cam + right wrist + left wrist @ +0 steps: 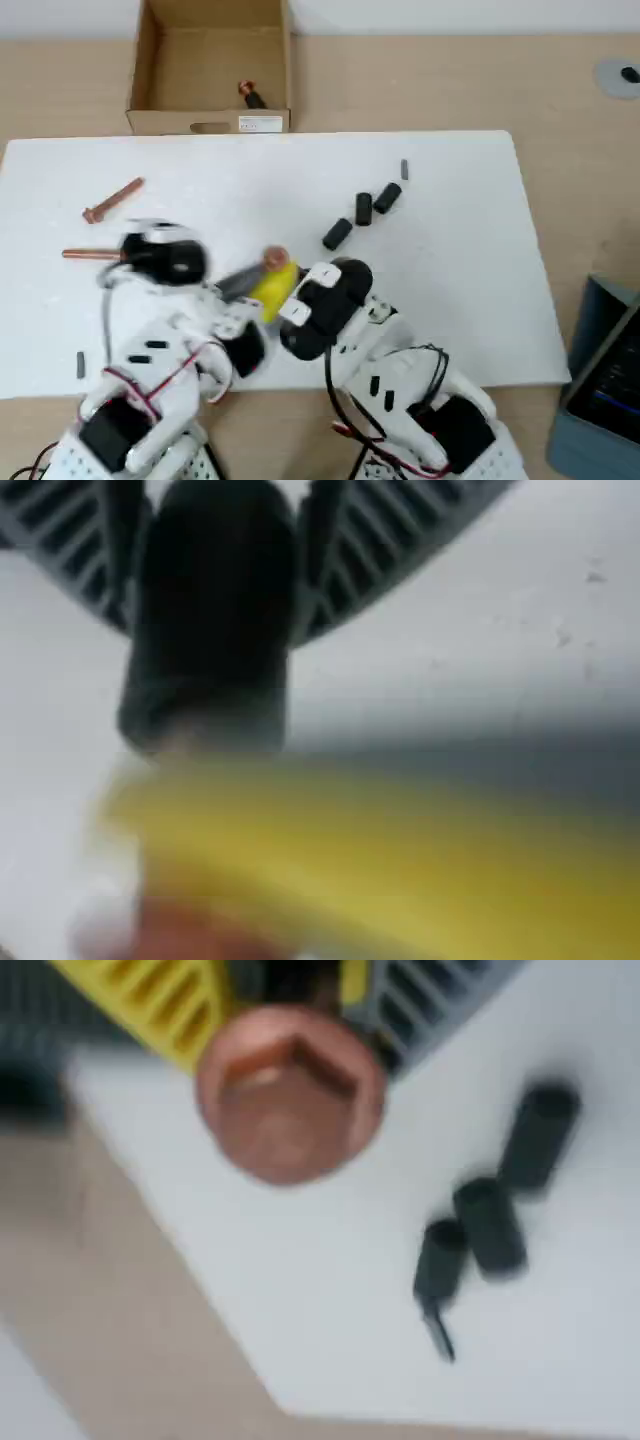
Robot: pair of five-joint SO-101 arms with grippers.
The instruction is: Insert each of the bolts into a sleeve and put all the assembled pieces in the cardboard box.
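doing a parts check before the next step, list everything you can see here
bolts: three, copper, two at left of the board, one in the left gripper
sleeves: four, black, three mid-board, one in the right gripper
assembled piece: one, copper and black, inside the cardboard box
cardboard box: one, brown, past the board's far edge
board: one, white, on the table
pins: two, dark, apart on the board
container: one, blue-grey, table's right edge
left gripper: one, yellow and grey, shut on a bolt
right gripper: one, grey, shut on a sleeve
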